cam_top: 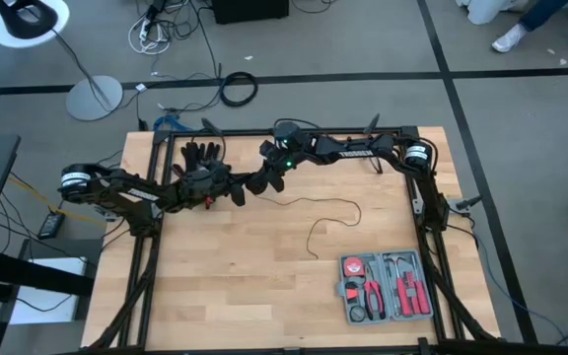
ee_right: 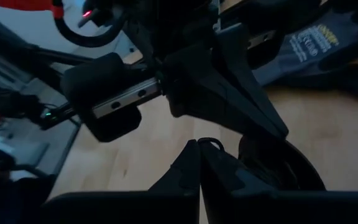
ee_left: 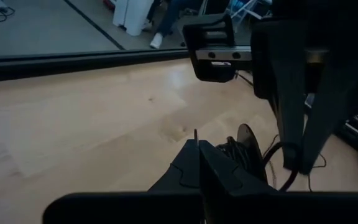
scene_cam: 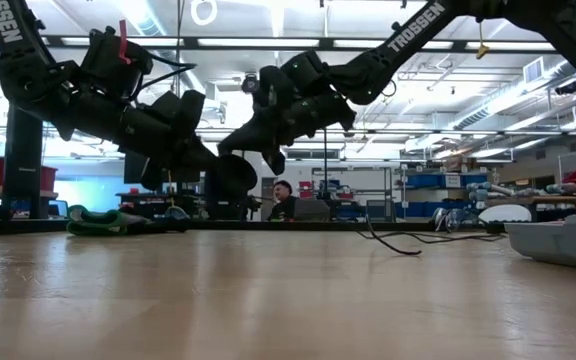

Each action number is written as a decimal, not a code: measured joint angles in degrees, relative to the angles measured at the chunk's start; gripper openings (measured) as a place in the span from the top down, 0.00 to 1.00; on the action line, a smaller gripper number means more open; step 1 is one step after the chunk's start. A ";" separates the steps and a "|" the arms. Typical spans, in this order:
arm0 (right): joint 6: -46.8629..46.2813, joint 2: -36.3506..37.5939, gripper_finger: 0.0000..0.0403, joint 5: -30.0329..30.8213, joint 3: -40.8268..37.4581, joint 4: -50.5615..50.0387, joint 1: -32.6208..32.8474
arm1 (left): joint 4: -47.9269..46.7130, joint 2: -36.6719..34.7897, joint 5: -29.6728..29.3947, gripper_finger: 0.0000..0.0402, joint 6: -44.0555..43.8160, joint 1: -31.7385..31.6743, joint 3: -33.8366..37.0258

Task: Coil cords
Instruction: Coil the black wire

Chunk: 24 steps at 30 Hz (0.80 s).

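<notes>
Both arms are bunched up at the far side of the bench (cam_top: 264,296), nearly nose to nose. The left gripper (cam_top: 237,191) has its fingers clenched tight, and the right gripper (cam_top: 269,177) is clenched too, just beside it. The small black disc (ee_left: 248,144) at the cord's end sits right by the left gripper's tips, with a bit of bunched wire next to it. I can't tell for sure which gripper, if either, actually has the wire pinched.

The rest of the cord (cam_top: 323,219) trails away from the two grippers across the wood in a loose, wandering line toward the middle of the bench, ending just to the left of the tool case (cam_top: 387,287). So most of it looks uncoiled to me; this seems like early-to-middle going.

How I'd handle it: keep one gripper anchoring the disc end low and steady, and have the other feed the wire around in small, even loops rather than yanking. That wire is really thin, so it'll spring and slip out of shut fingers easily, and the loops will want to flop open. Watch the slack so it doesn't snag on the black glove (cam_top: 202,153) lying close behind the left arm.
</notes>
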State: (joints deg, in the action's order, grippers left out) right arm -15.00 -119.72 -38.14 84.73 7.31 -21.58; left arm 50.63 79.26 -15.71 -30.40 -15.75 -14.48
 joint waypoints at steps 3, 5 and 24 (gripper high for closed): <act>-0.46 0.00 1.00 -3.35 0.00 -1.11 -1.16 | -0.11 0.00 -0.08 1.00 0.15 0.00 0.00; -0.51 0.00 1.00 -5.72 0.00 -1.59 -1.80 | -0.28 0.00 -0.08 1.00 0.40 0.00 0.00; -0.99 0.00 1.00 -5.06 0.00 4.10 0.17 | 1.20 -0.02 -0.71 1.00 0.31 0.00 -0.02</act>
State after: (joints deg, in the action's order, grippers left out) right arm -15.98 -119.72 -43.19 84.73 11.41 -21.41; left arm 51.83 79.24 -16.43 -30.09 -15.75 -14.50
